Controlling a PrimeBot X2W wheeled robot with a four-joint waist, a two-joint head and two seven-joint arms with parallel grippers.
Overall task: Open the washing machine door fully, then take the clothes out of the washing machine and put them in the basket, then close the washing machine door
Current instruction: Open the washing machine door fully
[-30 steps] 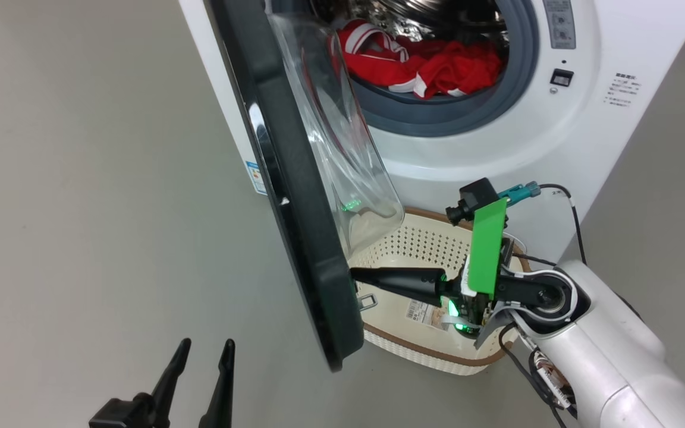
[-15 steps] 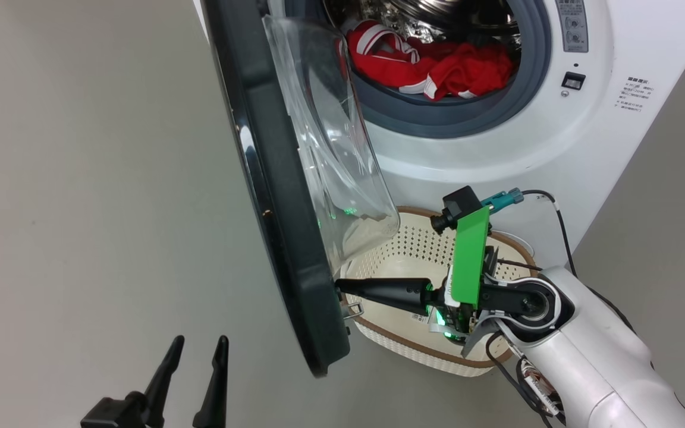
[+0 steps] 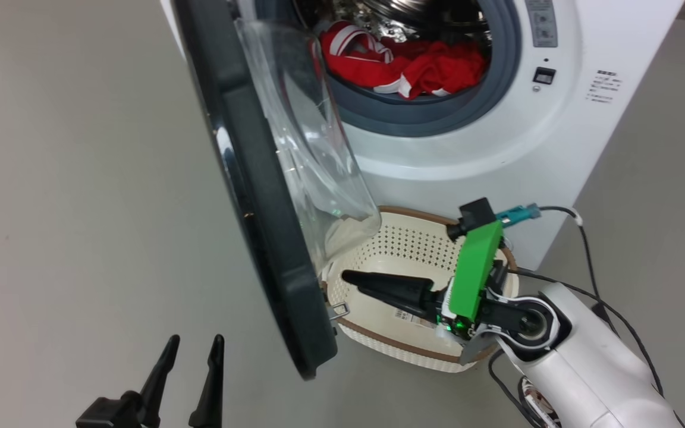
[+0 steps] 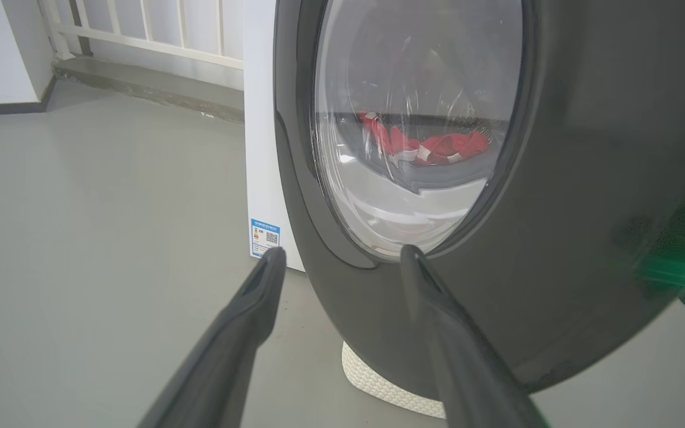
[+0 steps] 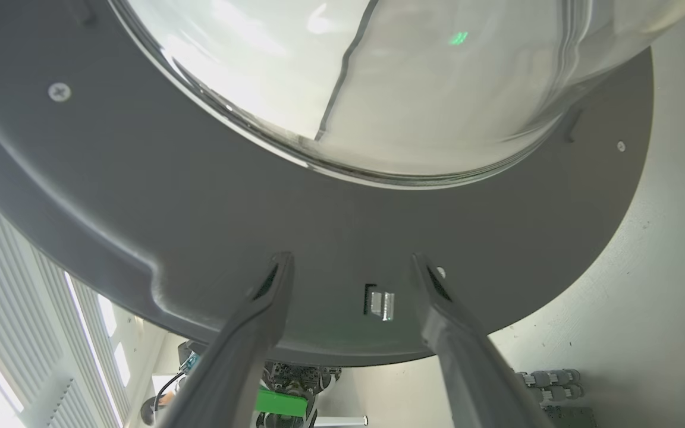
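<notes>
The floor point(image 3: 81, 178) is plain grey and smooth. A white railing point(image 4: 140, 30) runs along the far wall behind the washer point(image 3: 497, 148).

The left gripper point(image 3: 195, 340) hangs low over bare floor on the outer side of the door point(image 3: 259, 208). Its two fingers are spread and hold nothing, pointing at the lower rim of the door. The right forearm rises pale from the lower right and its wrist carries a green plate point(image 3: 476, 270). The right gripper point(image 5: 351, 258) reaches sideways over the basket point(image 3: 402, 238) toward the door's inner face. Its fingers are apart and empty, with the metal latch point(image 5: 381, 303) showing between them. The tips are near the rim, but I cannot tell whether they touch it.

The door stands partly open, swung out from the washer's left side. I see it nearly edge-on, with its free edge toward the robot and its glass bowl point(image 3: 301, 148) bulging toward the basket. The basket sits on the floor just in front of the washer, its near-left end under the glass. Its long axis runs roughly along the washer's front. The clothes point(image 3: 420, 68) lie in the drum mouth, heaped against the grey ring point(image 3: 414, 119).
</notes>
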